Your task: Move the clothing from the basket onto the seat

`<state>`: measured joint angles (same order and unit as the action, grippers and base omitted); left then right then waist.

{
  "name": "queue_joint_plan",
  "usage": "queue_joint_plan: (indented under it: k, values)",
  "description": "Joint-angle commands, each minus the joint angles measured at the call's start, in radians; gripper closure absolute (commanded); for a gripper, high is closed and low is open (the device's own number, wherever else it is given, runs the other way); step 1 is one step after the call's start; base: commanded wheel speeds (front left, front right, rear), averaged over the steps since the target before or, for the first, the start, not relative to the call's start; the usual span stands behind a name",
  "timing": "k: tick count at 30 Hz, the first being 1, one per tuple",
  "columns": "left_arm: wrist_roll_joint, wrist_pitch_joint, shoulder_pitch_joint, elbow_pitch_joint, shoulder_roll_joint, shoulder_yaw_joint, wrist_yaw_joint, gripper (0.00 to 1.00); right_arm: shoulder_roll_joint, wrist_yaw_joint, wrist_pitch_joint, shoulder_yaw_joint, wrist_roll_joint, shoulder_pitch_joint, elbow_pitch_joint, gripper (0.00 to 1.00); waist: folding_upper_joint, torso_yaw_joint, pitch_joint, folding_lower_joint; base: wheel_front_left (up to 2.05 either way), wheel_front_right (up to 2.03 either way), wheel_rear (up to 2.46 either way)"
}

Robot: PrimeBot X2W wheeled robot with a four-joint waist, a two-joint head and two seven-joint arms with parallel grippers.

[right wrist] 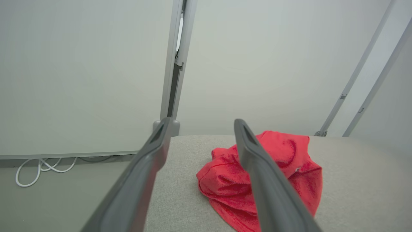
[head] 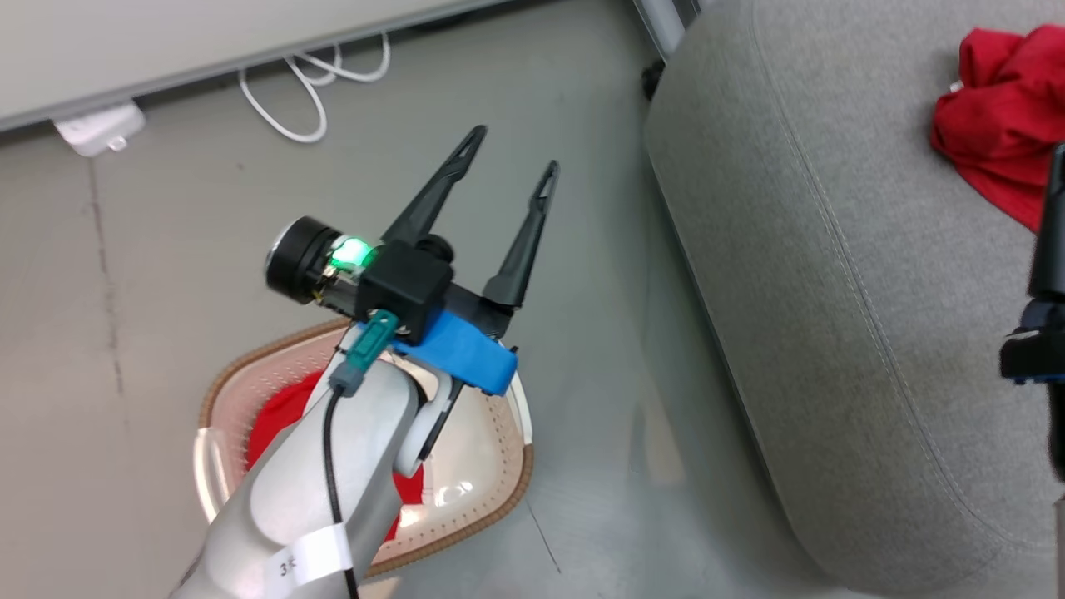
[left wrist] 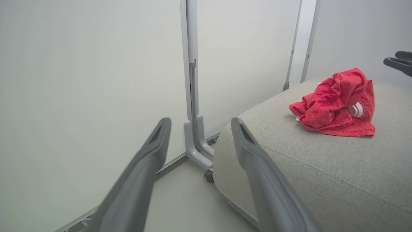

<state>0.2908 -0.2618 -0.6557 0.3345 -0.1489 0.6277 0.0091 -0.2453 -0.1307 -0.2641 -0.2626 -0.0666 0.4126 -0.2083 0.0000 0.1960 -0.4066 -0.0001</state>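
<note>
Two red pieces, one basket (head: 208, 399), one seat (head: 790, 249): the seat garment (head: 998, 125) lies crumpled on the grey cushion, and the basket garment (head: 279, 416) sits down in the basket on the floor beside the seat. The left gripper (head: 513, 150) hangs over the basket, fingers spread wide and empty, while the right gripper (right wrist: 203, 122) is poised near the seat garment, jaws wide apart too, nothing between them. The head view gives us the basket's contents, and the left wrist view picks out a white striped band (left wrist: 355, 110) in the seat garment's folds.
</note>
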Motion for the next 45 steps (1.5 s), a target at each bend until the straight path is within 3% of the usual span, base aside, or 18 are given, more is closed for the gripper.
queue_joint_plan:
  k: [1, 13, 24, 45]
  values:
    - [-0.004, -0.004, 0.036, -0.013, 0.000, -0.038, 0.008, 0.00, 0.012, 0.000, -0.001, 0.031, -0.007, -0.031, 0.017, 0.00, 0.0000, -0.053, 0.070, 0.0001, 0.00, 0.00, 0.00]
    - [-0.062, -0.004, 0.230, -0.104, 0.031, -0.287, -0.002, 0.00, 0.068, 0.000, -0.001, 0.212, -0.025, -0.115, 0.080, 0.00, 0.0000, -0.153, 0.196, 0.0001, 0.00, 0.00, 0.00]
    - [-0.109, -0.004, 0.390, -0.127, 0.060, -0.447, -0.043, 0.00, 0.108, 0.000, -0.001, 0.274, -0.051, -0.205, 0.070, 0.00, 0.0000, -0.211, 0.265, 0.0001, 0.00, 0.00, 0.00]
    - [-0.139, -0.004, 0.509, -0.073, 0.098, -0.549, -0.108, 0.00, 0.165, 0.000, -0.001, 0.263, -0.052, -0.326, -0.010, 0.00, 0.0000, -0.256, 0.323, 0.0001, 0.00, 0.00, 0.00]
